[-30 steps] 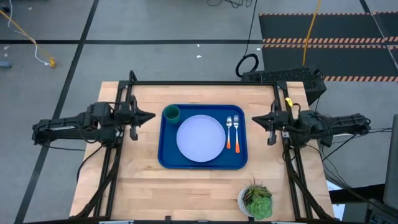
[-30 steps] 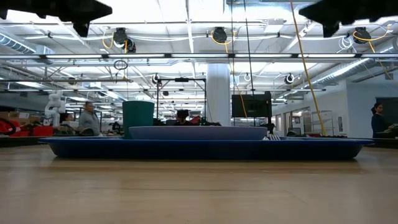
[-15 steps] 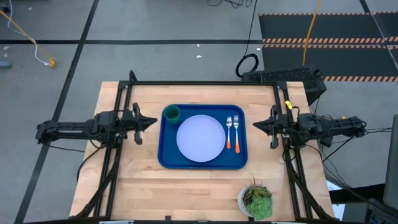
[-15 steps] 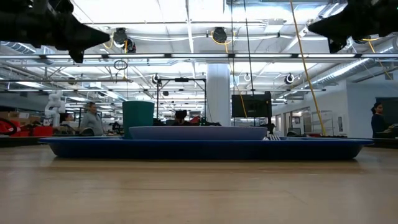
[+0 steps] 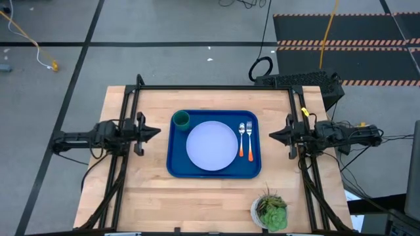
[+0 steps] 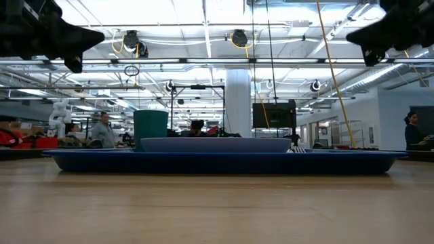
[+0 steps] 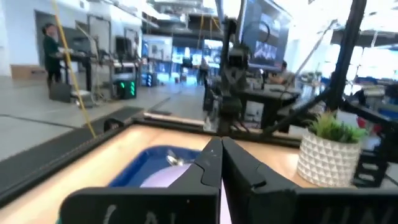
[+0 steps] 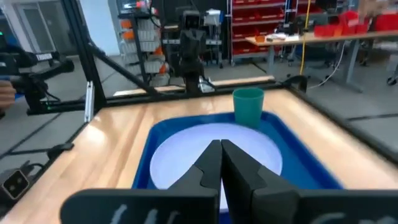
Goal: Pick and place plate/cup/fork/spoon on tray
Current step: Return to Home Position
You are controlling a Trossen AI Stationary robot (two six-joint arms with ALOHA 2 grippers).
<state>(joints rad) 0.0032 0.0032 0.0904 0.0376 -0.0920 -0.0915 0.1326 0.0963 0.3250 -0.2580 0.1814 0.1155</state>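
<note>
We are homing both tools, fingers together and empty: left tool [image 5: 152, 130] at the table's [image 5: 197, 196] left edge, right tool [image 5: 274, 136] at its right. We are steering clear of the mid-table tray [image 5: 177, 168] carrying plate [image 5: 212, 145] and cup [image 5: 181, 118].

**Clearances and obstructions over the table.**
Bare wood of the table [image 5: 151, 196] lies open on the plant-side edge and in the strips flanking the tray [image 5: 176, 167]. The potted plant [image 5: 270, 211] blocks one corner. On the tray, the upright cup [image 5: 181, 119] is the only tall obstacle, while the plate [image 5: 212, 145] and cutlery [image 5: 241, 152] lie low. The left gripper [image 5: 155, 130] and right gripper [image 5: 272, 136], fingers together, hang high over the side strips, clear of the tray.
</note>
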